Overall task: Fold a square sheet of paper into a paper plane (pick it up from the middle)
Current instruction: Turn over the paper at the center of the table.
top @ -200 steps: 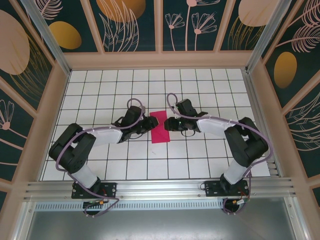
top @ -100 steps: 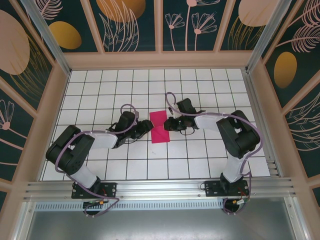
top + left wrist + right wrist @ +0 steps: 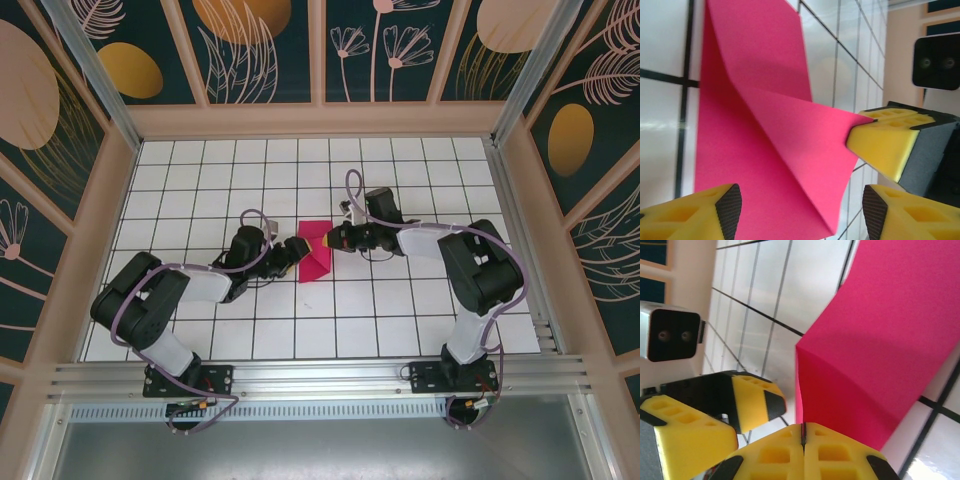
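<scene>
Pinched and raised since a second ago, seen from above: right edge of paper point(image 3: 316, 252) mid-table, in shut right gripper point(image 3: 334, 238); left gripper point(image 3: 291, 250) still beside it, wide. At left wrist, flap tented mid-fold. At right wrist, clamped on edge. Next, probably: carry flap over, press crease.

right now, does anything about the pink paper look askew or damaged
The square sheet of paper is not lying flat: the right gripper, shut on its right edge, lifts that part into a peak, with a diagonal crease running across it. No tear shows. The left gripper stands open beside it.
</scene>
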`<state>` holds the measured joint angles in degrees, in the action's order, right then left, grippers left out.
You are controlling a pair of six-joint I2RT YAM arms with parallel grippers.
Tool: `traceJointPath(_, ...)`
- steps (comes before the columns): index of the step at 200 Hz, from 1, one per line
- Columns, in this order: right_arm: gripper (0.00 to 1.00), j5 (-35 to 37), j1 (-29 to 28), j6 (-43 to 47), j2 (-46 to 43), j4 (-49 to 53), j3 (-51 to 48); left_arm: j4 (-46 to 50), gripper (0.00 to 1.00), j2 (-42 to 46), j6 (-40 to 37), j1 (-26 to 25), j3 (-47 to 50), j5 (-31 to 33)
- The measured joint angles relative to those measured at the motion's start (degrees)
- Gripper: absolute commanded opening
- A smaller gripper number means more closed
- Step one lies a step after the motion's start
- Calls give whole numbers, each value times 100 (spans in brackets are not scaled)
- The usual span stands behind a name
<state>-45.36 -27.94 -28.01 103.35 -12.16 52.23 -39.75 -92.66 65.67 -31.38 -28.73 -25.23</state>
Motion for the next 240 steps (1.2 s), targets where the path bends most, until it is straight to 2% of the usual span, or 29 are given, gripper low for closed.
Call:
traceJointPath(75,3,-280,28,-350,-13,-361,-164,-859,64,-595,358,0,-9,-227)
traceJointPath(123,3,-354,92,-457,-13,-531,-205,-1207,49,-870,490,0,-33,-308)
traceJointPath(164,3,-413,140,-566,-11,-603,-254,-1541,47,-1093,516,0,-101,-343)
traceJointPath(240,3,-424,221,-608,-13,-647,-282,-1764,30,-1329,590,0,-249,-339)
